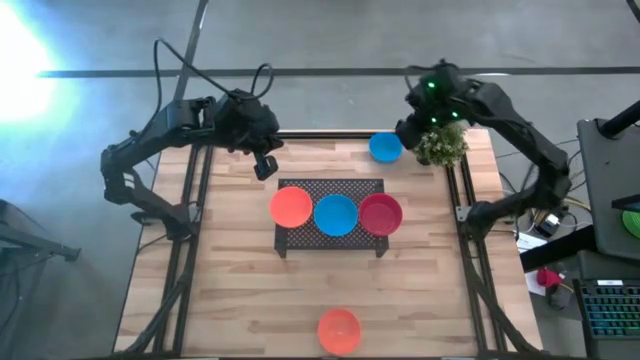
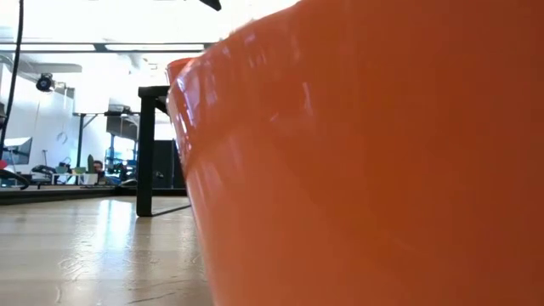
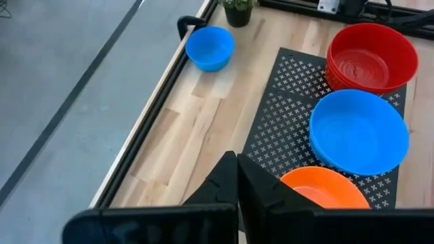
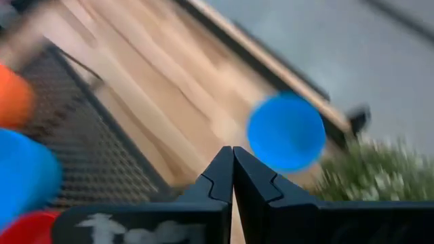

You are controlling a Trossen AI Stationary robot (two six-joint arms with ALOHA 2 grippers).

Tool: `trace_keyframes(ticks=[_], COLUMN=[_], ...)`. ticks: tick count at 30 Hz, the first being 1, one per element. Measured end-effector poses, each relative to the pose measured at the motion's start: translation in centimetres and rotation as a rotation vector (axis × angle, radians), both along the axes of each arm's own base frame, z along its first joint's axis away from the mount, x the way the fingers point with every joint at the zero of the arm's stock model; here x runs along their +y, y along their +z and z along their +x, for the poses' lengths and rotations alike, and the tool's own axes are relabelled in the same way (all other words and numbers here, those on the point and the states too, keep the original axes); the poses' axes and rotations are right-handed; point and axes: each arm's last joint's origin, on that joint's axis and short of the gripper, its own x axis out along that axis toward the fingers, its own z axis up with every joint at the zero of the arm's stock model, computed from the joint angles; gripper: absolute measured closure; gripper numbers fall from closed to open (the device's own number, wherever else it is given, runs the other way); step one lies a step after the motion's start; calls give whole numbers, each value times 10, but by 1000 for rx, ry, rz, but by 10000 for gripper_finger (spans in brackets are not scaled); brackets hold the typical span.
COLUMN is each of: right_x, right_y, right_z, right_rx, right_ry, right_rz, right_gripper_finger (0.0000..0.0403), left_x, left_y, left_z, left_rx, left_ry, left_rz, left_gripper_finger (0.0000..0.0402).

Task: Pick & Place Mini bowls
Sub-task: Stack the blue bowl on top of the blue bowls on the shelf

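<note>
On the dark mesh rack (image 1: 330, 240) in the middle of the table an orange mini bowl (image 1: 291, 206), a blue one (image 1: 335, 214) and a red one (image 1: 380, 214) sit in a row. A second blue bowl (image 1: 385, 147) rests on the wood near the far edge. A second orange bowl (image 1: 339, 330) stands at the near edge and fills the low view (image 2: 382, 170). My left gripper (image 3: 237, 169) hangs shut and empty above the table, left of and beyond the rack. My right gripper (image 4: 232, 163) is shut and empty, up in the air near the far blue bowl (image 4: 286, 132).
A small green potted plant (image 1: 440, 145) stands at the far right corner, right beside the far blue bowl. Dark rails run along the table's left and right edges (image 1: 185, 260). Bare wood lies between the rack and the near orange bowl.
</note>
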Motion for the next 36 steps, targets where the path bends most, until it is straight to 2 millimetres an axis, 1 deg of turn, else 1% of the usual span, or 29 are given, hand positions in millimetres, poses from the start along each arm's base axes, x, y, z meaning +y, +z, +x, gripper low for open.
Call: trace_keyframes(ticks=[4,8,14,21,25,30,36], right_x=[-23,-44,-67,-85,-93,-104,-117], right_y=[-30,-54,-79,-105,-118,-127,-143], right_z=[0,4,19,36,45,55,68], right_rx=[158,215,235,251,236,228,237], right_ry=[-15,-38,-53,-42,-20,-8,-17], right_rz=[109,162,190,244,288,281,296], right_gripper_finger=[394,394,394,392,373,334,292], left_x=[0,0,0,0,0,1,1], left_y=[0,0,0,0,0,0,0], left_z=[0,0,0,0,0,0,0], left_rx=[0,0,-3,-7,-10,-15,-24], left_ry=[1,1,6,16,25,43,53], left_rz=[-1,-1,-6,-15,-20,-27,-36], left_gripper_finger=[401,401,401,401,401,401,401])
